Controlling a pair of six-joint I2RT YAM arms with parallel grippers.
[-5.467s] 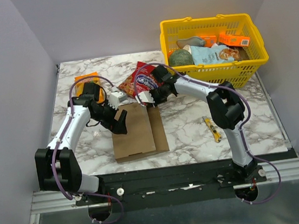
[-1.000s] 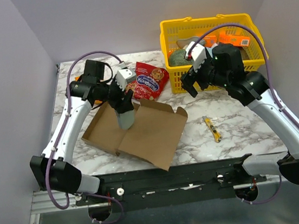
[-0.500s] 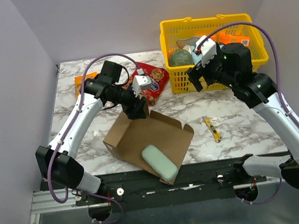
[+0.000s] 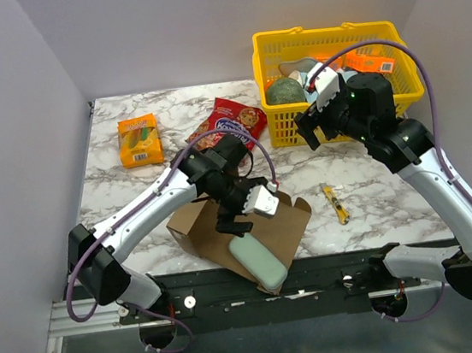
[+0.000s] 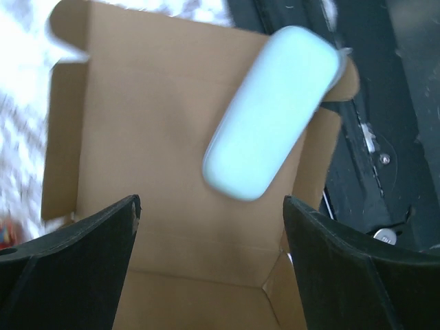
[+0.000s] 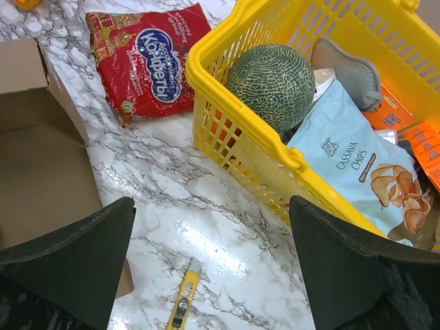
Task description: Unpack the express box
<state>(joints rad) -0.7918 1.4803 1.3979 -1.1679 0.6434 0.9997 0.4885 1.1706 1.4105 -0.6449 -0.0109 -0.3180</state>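
The express box (image 4: 192,227) lies open near the table's front edge, flaps folded out, brown and plain inside (image 5: 158,206). A pale green oblong case (image 4: 257,260) rests in it at the near corner, its end over the box's edge; the left wrist view shows the case (image 5: 275,141) lying loose. My left gripper (image 4: 234,215) hangs over the box's middle, open, the case ahead of its fingertips and nothing between them (image 5: 210,199). My right gripper (image 4: 311,124) is raised beside the yellow basket, open and empty (image 6: 212,203), with a corner of the box (image 6: 34,179) at its left.
The yellow basket (image 4: 340,112) at the back right holds a melon (image 6: 271,79), a chips bag (image 6: 350,158) and other goods. A red snack bag (image 4: 238,123) lies behind the box, an orange carton (image 4: 139,139) at the back left, a yellow utility knife (image 4: 336,202) right of the box.
My left arm has swung from the box's far edge to over its middle and its jaws are open, as before. The green case, dropped earlier, lies in the box. The right arm rose high and moved right.
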